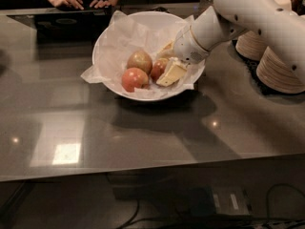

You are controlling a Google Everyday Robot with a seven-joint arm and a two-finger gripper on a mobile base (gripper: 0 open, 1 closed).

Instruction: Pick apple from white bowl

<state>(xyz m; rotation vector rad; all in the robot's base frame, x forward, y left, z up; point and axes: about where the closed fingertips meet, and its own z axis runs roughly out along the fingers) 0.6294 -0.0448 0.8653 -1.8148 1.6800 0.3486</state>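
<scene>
The white bowl point(114, 42), wide and lined with crinkled white paper, sits at the back middle of the grey table. Three apples lie in it. The deep dull red apple point(158, 68) is on the right, a paler pink-red apple point(134, 79) lies in front and a yellow-tan apple point(139, 61) behind. My gripper point(165, 62) reaches down into the bowl from the right on the white arm point(248, 13). Its pale fingers point(171, 73) are closed beside the red apple. I cannot tell whether they touch it.
Stacks of small beige disposable bowls point(279, 68) stand at the right, under the arm. A person's hands point(71, 1) rest on a dark laptop point(71, 23) at the table's far edge. The table's front edge runs along the lower part of the view.
</scene>
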